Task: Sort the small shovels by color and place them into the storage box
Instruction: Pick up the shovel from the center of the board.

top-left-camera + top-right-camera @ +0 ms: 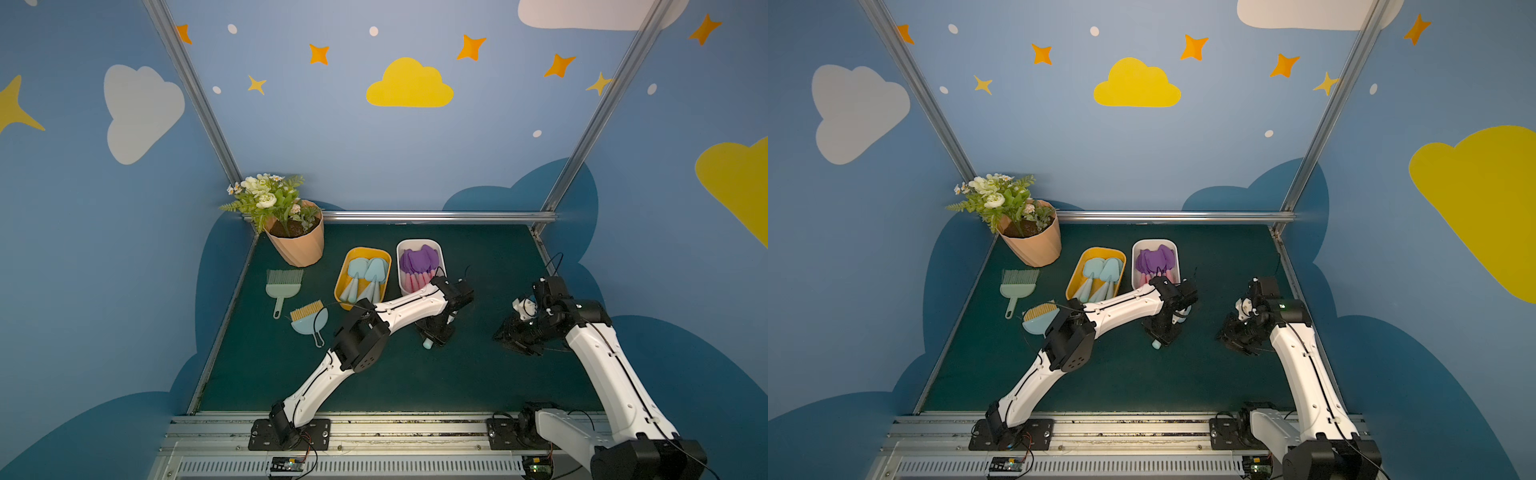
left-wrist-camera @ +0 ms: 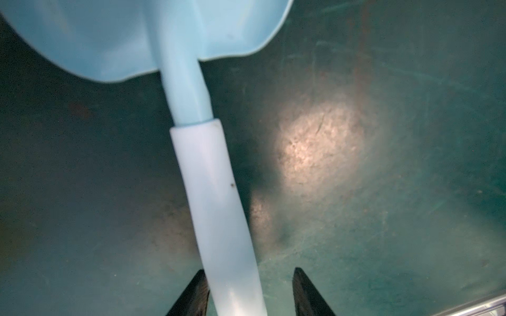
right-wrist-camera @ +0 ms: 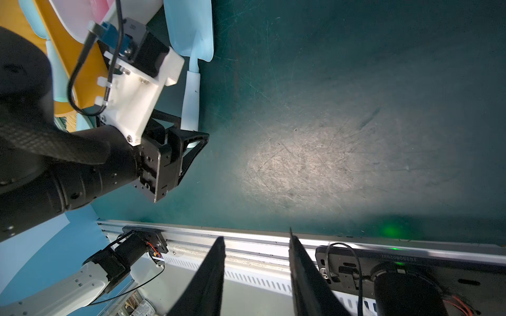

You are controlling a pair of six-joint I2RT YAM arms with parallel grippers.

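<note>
Status: nearly complete, by est. Pale blue shovels [image 1: 365, 270] are stowed in the yellow tub [image 1: 341, 279] and purple shovels [image 1: 417, 262] in the white tub [image 1: 441, 257]; colours are kept separate.

One last blue shovel [image 2: 210, 191] is noted loose on the tabletop [image 1: 478, 374], near the white tub.

The left gripper [image 2: 249, 270] is set over its handle w/ jaws apart, one side touching, a gap on the other; no clamp is confirmed. The right gripper [image 3: 255, 233] is held aside, jaws apart, empty.

Outstanding: grip, lift, deposit in the yellow tub. No other loose shovels are seen.
</note>
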